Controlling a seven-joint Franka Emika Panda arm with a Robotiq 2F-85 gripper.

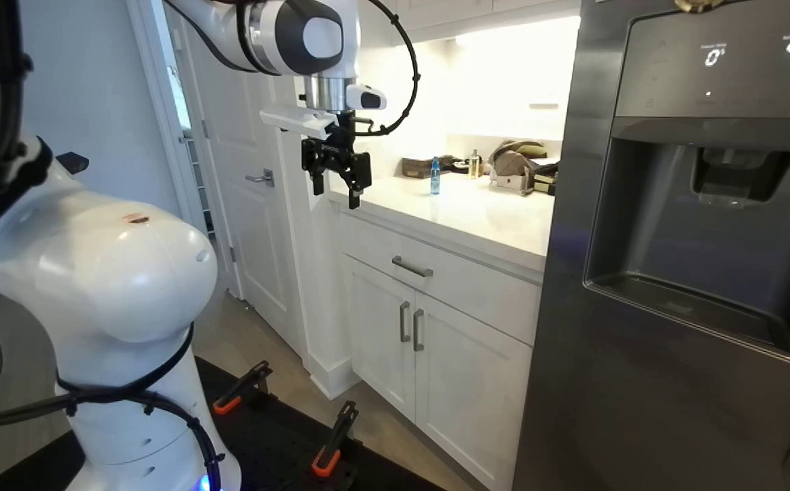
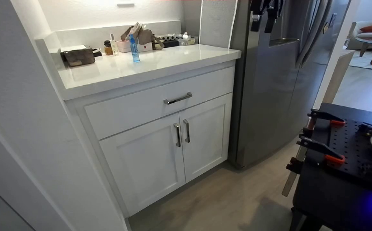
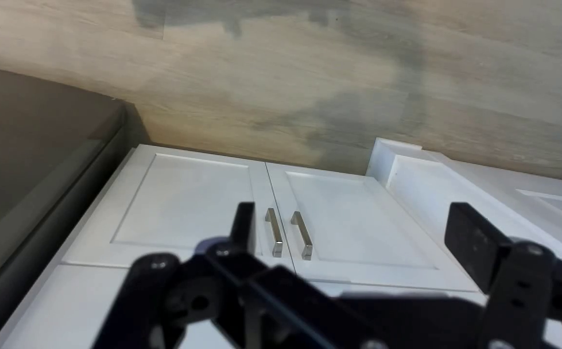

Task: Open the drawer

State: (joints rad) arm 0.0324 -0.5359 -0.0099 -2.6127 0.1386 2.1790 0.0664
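The drawer (image 1: pixel 476 288) is shut, a wide white front under the counter. It also shows in an exterior view (image 2: pixel 131 110). Its horizontal silver handle (image 1: pixel 412 266) is in plain sight in both exterior views (image 2: pixel 177 98). In the wrist view only part of the drawer front (image 3: pixel 74 300) shows at the bottom; its handle is hidden behind the gripper. My gripper (image 1: pixel 336 193) is open and empty, pointing down, above the height of the drawer and apart from it. In the wrist view its fingers (image 3: pixel 353 220) stand wide apart. Its fingers also show at the top of an exterior view (image 2: pixel 263 27).
White cabinet doors (image 2: pixel 147 163) with vertical handles are below the drawer. The counter (image 1: pixel 463 218) carries a blue bottle (image 1: pixel 435 177), a bag and small items. A dark steel refrigerator (image 2: pixel 263 102) stands beside the cabinet. A black table (image 2: pixel 343 195) with clamps bears the arm.
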